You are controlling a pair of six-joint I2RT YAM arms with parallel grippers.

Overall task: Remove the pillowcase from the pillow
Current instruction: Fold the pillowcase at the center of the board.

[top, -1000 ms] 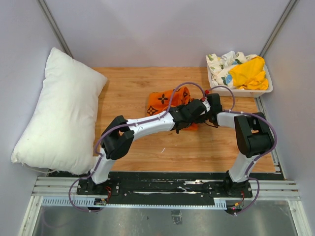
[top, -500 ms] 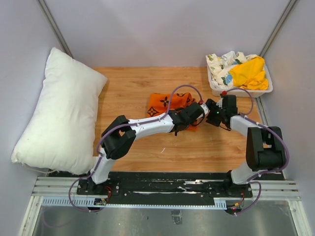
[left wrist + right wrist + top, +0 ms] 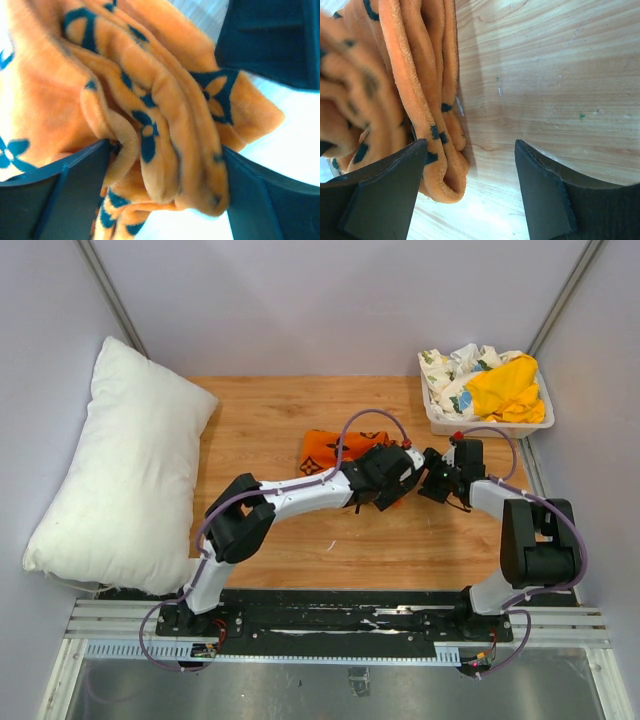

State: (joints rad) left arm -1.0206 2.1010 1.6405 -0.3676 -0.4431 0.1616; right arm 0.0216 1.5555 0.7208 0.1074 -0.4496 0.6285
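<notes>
The orange pillowcase (image 3: 328, 448) with black motifs lies bunched on the wooden table, apart from the plain white pillow (image 3: 115, 470), which rests at the far left. My left gripper (image 3: 393, 478) sits at the pillowcase's right end. In the left wrist view its jaws stand wide, and thick folds of pillowcase (image 3: 150, 100) fill the gap of the left gripper (image 3: 165, 147). My right gripper (image 3: 430, 482) faces it from the right and is open. In the right wrist view a pillowcase (image 3: 415, 75) hem lies by the left finger (image 3: 385, 195) of the right gripper (image 3: 470, 145), over bare wood.
A white bin (image 3: 487, 426) at the back right holds a yellow cloth (image 3: 505, 385) and a floral-print cloth (image 3: 450, 365). Grey walls enclose the table (image 3: 260, 410) on three sides. The left arm's cable loops above the pillowcase.
My left jaws have gone from shut to wide apart over the pillowcase. The right gripper has let go and pulled back to the right, its arm swinging outward. The pillowcase has settled lower.
</notes>
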